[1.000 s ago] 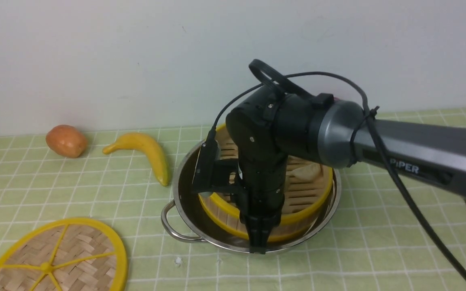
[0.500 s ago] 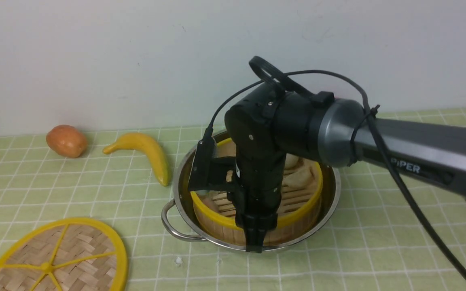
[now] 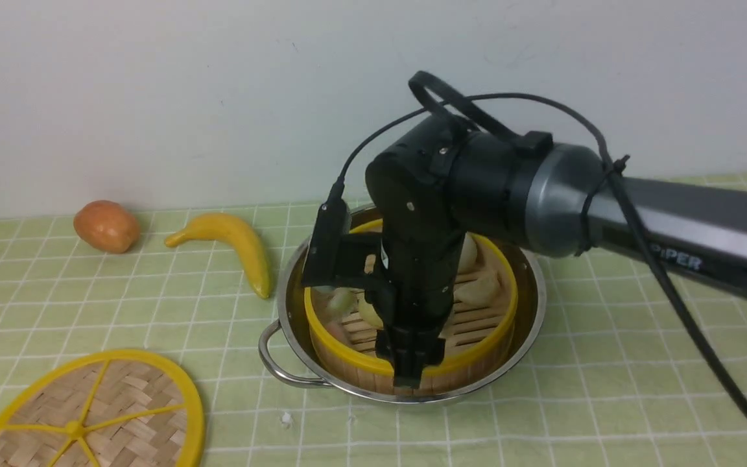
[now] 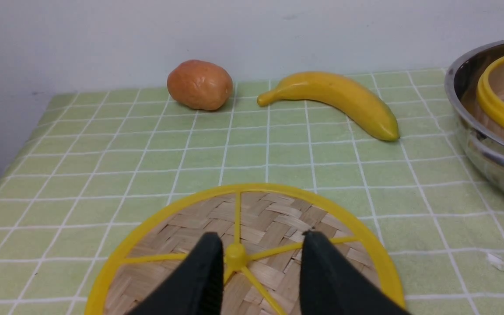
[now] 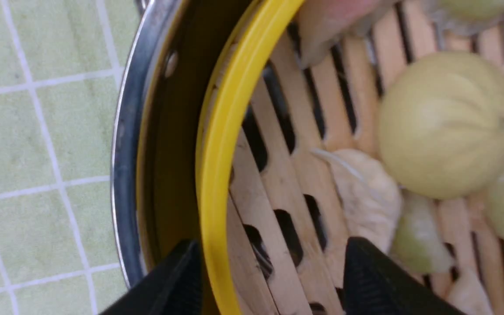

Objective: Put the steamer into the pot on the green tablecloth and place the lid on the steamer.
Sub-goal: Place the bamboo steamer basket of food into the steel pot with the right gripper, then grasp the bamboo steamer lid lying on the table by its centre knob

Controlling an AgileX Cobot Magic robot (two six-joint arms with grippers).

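In the lower left corner of the front view, nearest the camera, the lid (image 3: 75, 428) lies flat on the green tablecloth (image 3: 231, 415), its woven disc and yellow spokes facing up, its near edge cut off by the frame. In the left wrist view the left gripper (image 4: 260, 258) has its fingertips parted a little, with nothing between them, over the lid. A small white scrap (image 3: 286, 419) lies on the cloth at the bottom, left of centre. Just beyond it, in the middle of the frame, stands the pot (image 3: 529, 350), one looped handle (image 3: 283, 370) pointing to the lower left. The steamer (image 3: 347, 353) sits inside the pot, open on top, with toy buns and dumplings (image 3: 477, 290) on its slats. Above its near rim hangs the right gripper (image 3: 410, 360), fingers spread wide and holding nothing; the right arm (image 3: 607, 201) comes in from the right edge and hides part of the basket. Farther back, left of the pot, a toy banana (image 3: 234, 243) curves on the cloth, and a brownish-orange lumpy toy (image 3: 106, 226) rests left of it, near the pale wall (image 3: 153, 97) filling the top.
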